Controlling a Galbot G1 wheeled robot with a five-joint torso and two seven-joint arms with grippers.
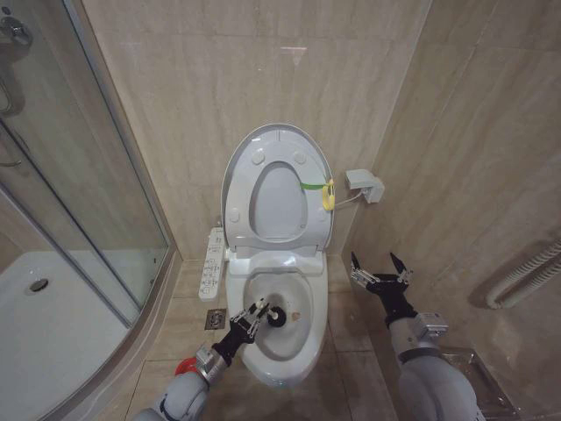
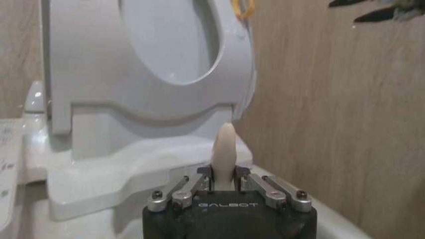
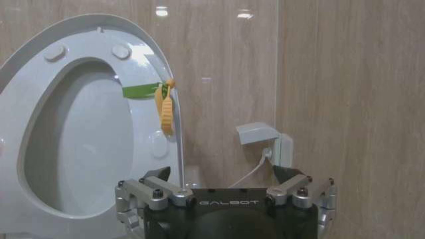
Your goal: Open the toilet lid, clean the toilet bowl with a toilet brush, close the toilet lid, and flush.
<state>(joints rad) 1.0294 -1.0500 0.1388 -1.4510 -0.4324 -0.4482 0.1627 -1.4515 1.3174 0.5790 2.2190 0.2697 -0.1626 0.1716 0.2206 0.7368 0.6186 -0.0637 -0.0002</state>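
Note:
The toilet lid (image 1: 279,145) stands raised against the back wall with the seat ring (image 1: 241,197) folded up on it. A green strap (image 3: 139,91) and yellow ring (image 3: 164,107) hang at its edge. The toilet bowl (image 1: 308,329) lies open below. My left gripper (image 1: 259,311) reaches over the bowl's left rim, shut on the toilet brush's white handle (image 2: 226,147), and the dark bristle head (image 1: 277,316) is down inside the bowl. My right gripper (image 1: 374,260) hovers open to the right of the toilet, holding nothing, its fingers (image 3: 151,191) spread wide.
A white button panel (image 1: 212,263) runs along the bowl's left side. A glass shower door (image 1: 88,193) and white shower tray (image 1: 53,324) stand further left. A white box with a cable (image 1: 364,184) is on the right wall, and pipes (image 1: 526,274) run low at the right.

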